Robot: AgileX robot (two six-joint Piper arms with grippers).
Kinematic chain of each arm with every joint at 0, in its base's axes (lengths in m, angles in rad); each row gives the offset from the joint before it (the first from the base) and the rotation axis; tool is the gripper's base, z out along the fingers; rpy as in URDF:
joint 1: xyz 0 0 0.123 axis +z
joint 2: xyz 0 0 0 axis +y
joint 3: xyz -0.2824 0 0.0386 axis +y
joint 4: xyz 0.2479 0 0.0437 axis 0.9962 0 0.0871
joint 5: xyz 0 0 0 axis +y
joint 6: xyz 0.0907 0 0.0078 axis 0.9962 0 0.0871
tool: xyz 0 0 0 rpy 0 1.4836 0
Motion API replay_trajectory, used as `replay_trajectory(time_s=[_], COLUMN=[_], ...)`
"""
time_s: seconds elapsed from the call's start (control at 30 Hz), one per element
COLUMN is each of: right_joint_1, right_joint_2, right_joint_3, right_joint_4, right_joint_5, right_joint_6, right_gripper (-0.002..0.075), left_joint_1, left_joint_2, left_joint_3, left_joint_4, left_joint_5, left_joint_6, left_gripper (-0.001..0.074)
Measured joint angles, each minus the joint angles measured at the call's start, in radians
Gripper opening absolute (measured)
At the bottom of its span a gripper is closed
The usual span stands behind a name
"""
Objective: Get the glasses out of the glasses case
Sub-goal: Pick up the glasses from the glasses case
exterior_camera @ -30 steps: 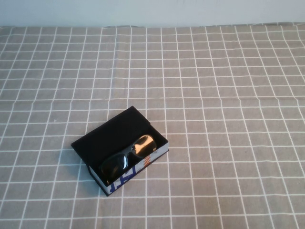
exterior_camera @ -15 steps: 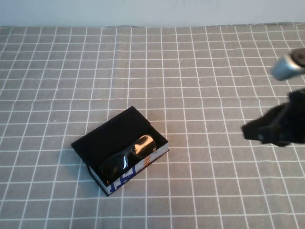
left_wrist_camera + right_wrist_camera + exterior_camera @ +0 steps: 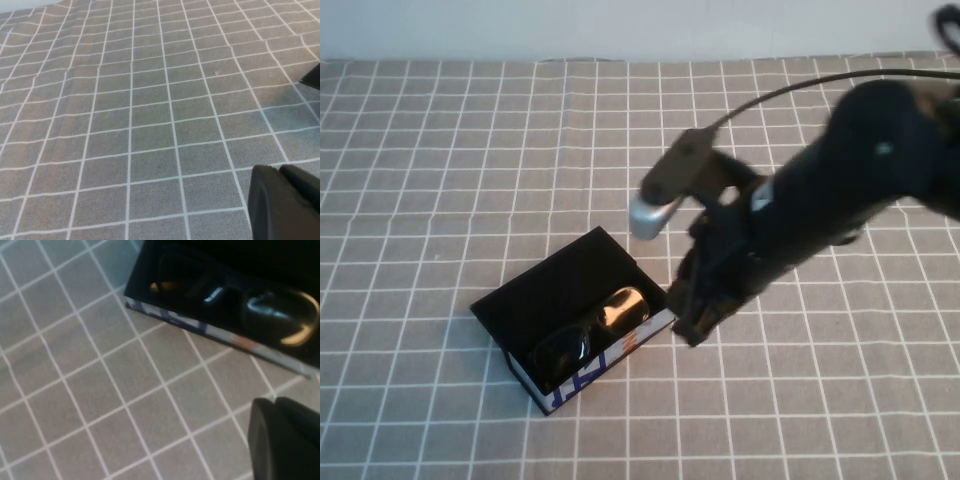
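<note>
The glasses case [image 3: 552,290] is an open black box on the checked cloth, with its white printed side edge [image 3: 605,357] toward me. The black glasses [image 3: 592,330] lie inside along that edge, one lens glinting gold. My right gripper [image 3: 693,325] is shut and empty, well above the cloth just right of the case's right end. In the right wrist view the case [image 3: 220,335] and glasses [image 3: 280,315] lie just beyond the gripper [image 3: 275,402]. My left gripper [image 3: 280,172] shows only in its wrist view, shut and empty over bare cloth.
The grey checked tablecloth [image 3: 470,150] covers the whole table. My right arm [image 3: 850,180] crosses the right half above it. A dark shape [image 3: 312,77] juts in at the edge of the left wrist view.
My right arm has swung in from the right edge and down toward the case's right end. The case and glasses have not moved.
</note>
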Motion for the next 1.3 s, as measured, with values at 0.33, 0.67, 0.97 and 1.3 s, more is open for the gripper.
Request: replay_trajectory(time_s=[0.33, 0.67, 0.97, 1.3], right_joint_1=[0.099, 0.107, 0.127, 0.137], right_joint_2=[0.186, 0.274, 0.352, 0.46], right_joint_3=[-0.173, -0.258, -0.319, -0.412], right_joint_4=[-0.062, -0.105, -0.142, -0.149], right_joint_5=[0.074, 0.106, 0.001, -0.003], right_joint_6=[-0.371, -0.659, -0.824, -0.87], right_gripper=[0.0, 0.023, 0.0263, 0.0266], left_joint_1=[0.0, 0.0, 0.0, 0.0], left_joint_2=[0.0, 0.0, 0.0, 0.0], left_joint_3=[0.0, 0.0, 0.0, 0.0], left_joint_4=[0.0, 0.0, 0.0, 0.0], left_joint_5=[0.0, 0.0, 0.0, 0.0], left_joint_6=[0.0, 0.0, 0.0, 0.0], left_gripper=[-0.0005, -0.0004, -0.0004, -0.0005])
